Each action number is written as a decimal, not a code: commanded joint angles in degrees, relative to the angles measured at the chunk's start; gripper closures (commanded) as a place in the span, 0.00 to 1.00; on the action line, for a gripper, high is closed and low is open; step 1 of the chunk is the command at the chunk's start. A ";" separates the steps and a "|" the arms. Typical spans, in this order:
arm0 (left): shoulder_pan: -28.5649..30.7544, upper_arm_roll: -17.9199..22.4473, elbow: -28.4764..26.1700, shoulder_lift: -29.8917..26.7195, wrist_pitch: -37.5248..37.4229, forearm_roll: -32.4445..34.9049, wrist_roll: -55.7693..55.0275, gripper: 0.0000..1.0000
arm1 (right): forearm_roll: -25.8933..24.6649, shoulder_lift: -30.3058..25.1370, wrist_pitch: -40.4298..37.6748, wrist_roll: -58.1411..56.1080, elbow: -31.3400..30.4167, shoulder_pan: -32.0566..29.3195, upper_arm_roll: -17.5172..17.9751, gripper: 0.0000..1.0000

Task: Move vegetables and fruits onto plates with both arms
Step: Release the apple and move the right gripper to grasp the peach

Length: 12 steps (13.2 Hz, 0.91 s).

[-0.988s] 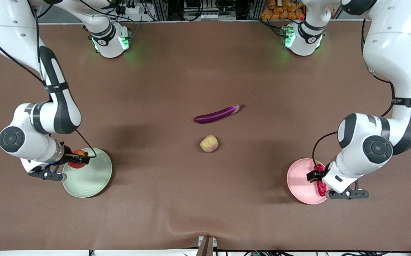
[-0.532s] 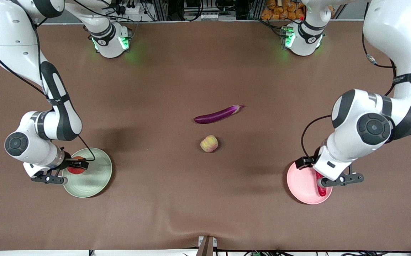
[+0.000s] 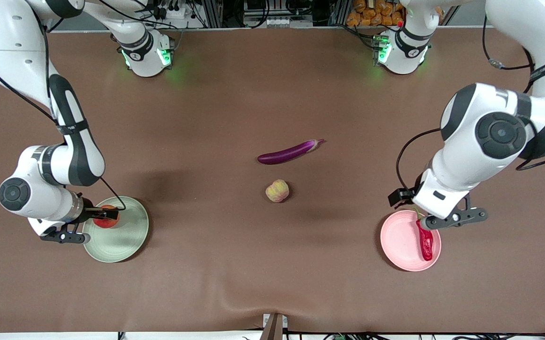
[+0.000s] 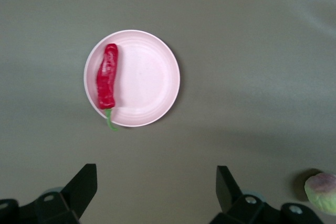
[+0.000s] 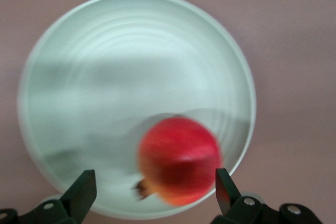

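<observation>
Chili [image 3: 425, 243] on pink plate [image 3: 399, 243]; left gripper [image 4: 157, 192] above, jaws wide, empty. Pomegranate [image 3: 107, 218] on green plate [image 3: 126, 236]; right gripper [image 5: 152, 195] above, jaws wide, empty. Eggplant [image 3: 287, 152], peach [image 3: 277, 191] mid-table.

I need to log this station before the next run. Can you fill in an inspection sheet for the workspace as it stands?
Surface: brown table, wrinkled at its camera-side edge.
Job's things: red chili pepper on pink plate; red pomegranate on green plate; eggplant and peach on the table mid-way between the arms.
Clutter: nothing seen.
Grippers: left gripper open, above the pink plate; right gripper open, over the pomegranate.
Cables: black leads hang along both arms.
Surroundings: rack with orange items past the bases.
</observation>
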 commanded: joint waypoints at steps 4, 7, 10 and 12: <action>-0.29 -0.76 -1.37 -4.51 -4.64 -1.75 -0.40 0.00 | 11.65 -1.88 -17.59 16.06 9.89 3.65 3.26 0.00; 0.23 -1.38 -0.41 -4.76 -4.73 -1.58 0.04 0.00 | 11.75 -1.44 -17.61 39.24 13.33 14.26 3.08 0.00; 0.23 -1.65 -0.40 -5.65 -4.73 -1.75 0.04 0.00 | 11.92 0.58 -13.59 55.89 15.71 21.05 3.08 0.00; 0.41 -1.65 -0.31 -5.73 -4.82 -1.75 0.65 0.00 | 11.84 2.24 -8.50 65.38 15.88 26.14 3.08 0.00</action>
